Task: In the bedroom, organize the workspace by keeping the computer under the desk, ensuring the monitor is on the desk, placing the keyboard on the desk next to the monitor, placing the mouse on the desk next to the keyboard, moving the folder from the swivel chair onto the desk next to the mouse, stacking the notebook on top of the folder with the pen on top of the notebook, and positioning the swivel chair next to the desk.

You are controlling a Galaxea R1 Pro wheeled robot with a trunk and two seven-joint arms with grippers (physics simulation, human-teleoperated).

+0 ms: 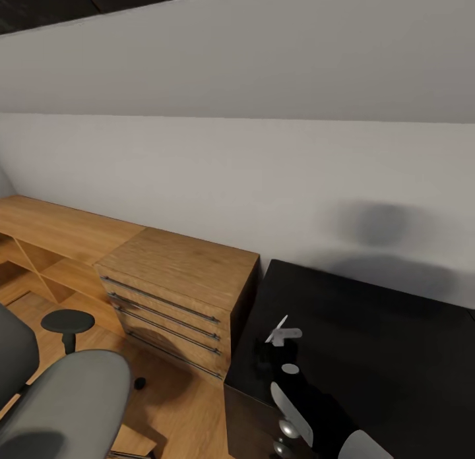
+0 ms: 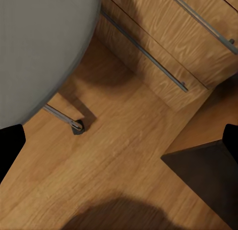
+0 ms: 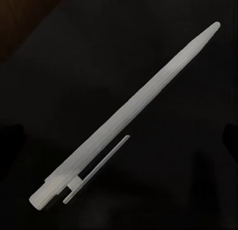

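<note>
The left claw (image 2: 119,141) is spread wide. Its two black fingers (image 2: 10,145) sit at opposite edges of the left wrist view with nothing between them, and they touch nothing. It hangs over the wooden floor (image 2: 124,160), between the grey seat of the swivel chair (image 2: 39,51) and a dark corner of the bench (image 2: 208,170). One chrome leg of the chair ends in a castor (image 2: 77,127) on the floor. The light-wood cabinet (image 2: 163,41) with long bar handles is just beyond.

The right claw (image 1: 272,357) is black against the glossy black bench top (image 1: 369,327), near the bench's left front corner. Whether it is released or clenched cannot be told.

The right wrist view shows the pen (image 3: 124,116), white and slim, lying flat on the black top. Its long axis runs diagonally across that view. One end tapers to the tip, and the other is blunt, with a thin clip alongside the barrel. Its direction in the room cannot be told.
</note>
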